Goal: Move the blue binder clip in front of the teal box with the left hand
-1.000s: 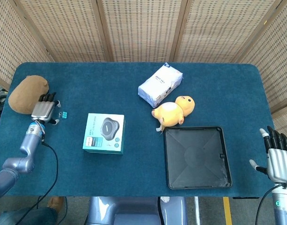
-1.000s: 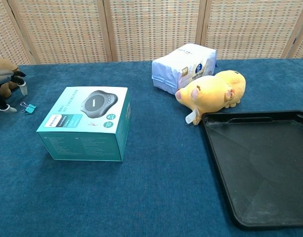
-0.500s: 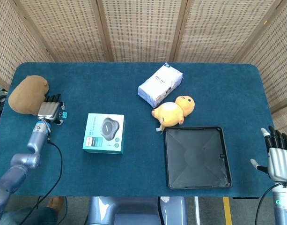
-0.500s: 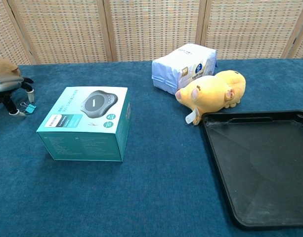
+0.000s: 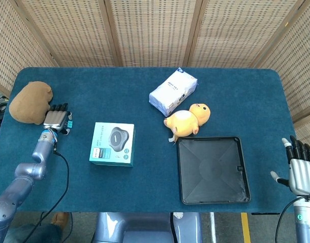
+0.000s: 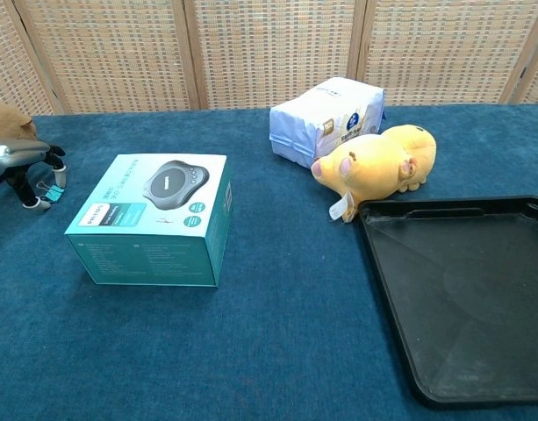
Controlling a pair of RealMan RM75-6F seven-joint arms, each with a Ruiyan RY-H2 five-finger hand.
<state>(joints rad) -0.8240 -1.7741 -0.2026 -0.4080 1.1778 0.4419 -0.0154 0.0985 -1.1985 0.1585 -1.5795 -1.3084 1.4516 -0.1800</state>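
Observation:
The blue binder clip (image 5: 70, 123) lies on the blue tablecloth, left of the teal box (image 5: 112, 144), and only its edge shows beside my left hand (image 5: 55, 119). In the chest view the clip (image 6: 50, 190) sits on the cloth between the down-pointing fingers (image 6: 58, 172) of my left hand (image 6: 25, 167), which hovers over it with fingers apart. I see no firm pinch on the clip. The teal box (image 6: 154, 215) stands a short way to the right of it. My right hand (image 5: 299, 173) is at the table's near right corner, fingers spread and holding nothing.
A brown rounded cushion (image 5: 29, 101) lies just behind my left hand. A white tissue pack (image 5: 173, 92) and a yellow plush toy (image 5: 187, 120) sit mid-table. A black tray (image 5: 211, 140) lies in front of the toy. Woven screens close off the back.
My left hand has moved down over the clip, and its fingers now straddle it. The clip and the right hand have stayed put.

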